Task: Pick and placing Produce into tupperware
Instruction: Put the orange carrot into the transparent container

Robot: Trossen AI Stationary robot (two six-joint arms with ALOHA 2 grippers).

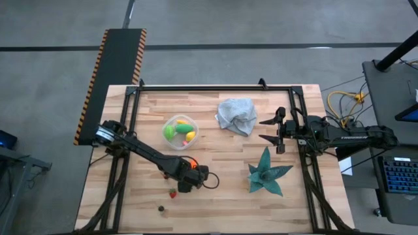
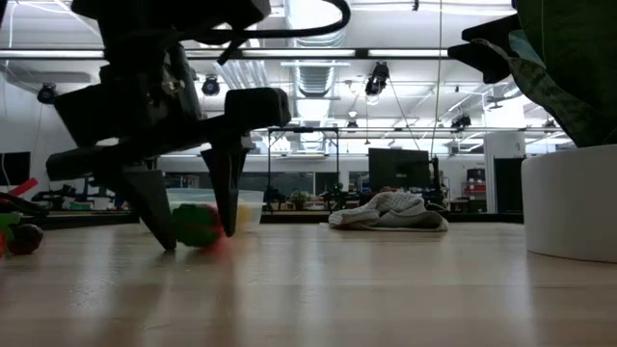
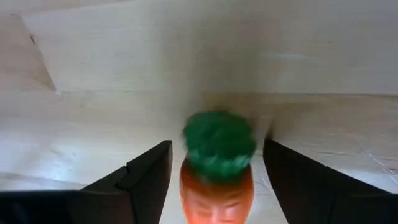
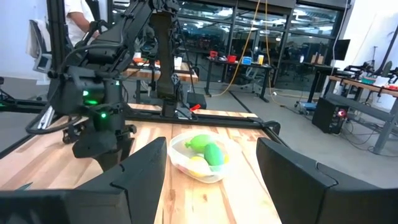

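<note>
You're looking at a robotics lab or big open workshop. Wood-plank table (image 1: 222, 189) is sitting in a black metal frame (image 1: 215, 87) on grey concrete floor (image 1: 52, 78), with a hazard-striped ramp (image 1: 114, 72) lying beside it. Exposed ducts and ceiling lights (image 2: 376, 77) are showing overhead. Monitors (image 2: 400, 166) and cluttered workbenches (image 4: 373, 78) are filling the room in front of glass partitions (image 4: 280, 37). A keyboard (image 1: 400, 175) and yellow cables (image 1: 346, 101) are sitting at the side desk. A person in a white top (image 4: 78, 12) is standing far back.

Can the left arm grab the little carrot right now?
Probably yes. The left gripper is down at the table with its fingers open on either side of the carrot, and nothing sits between them and it.
</note>
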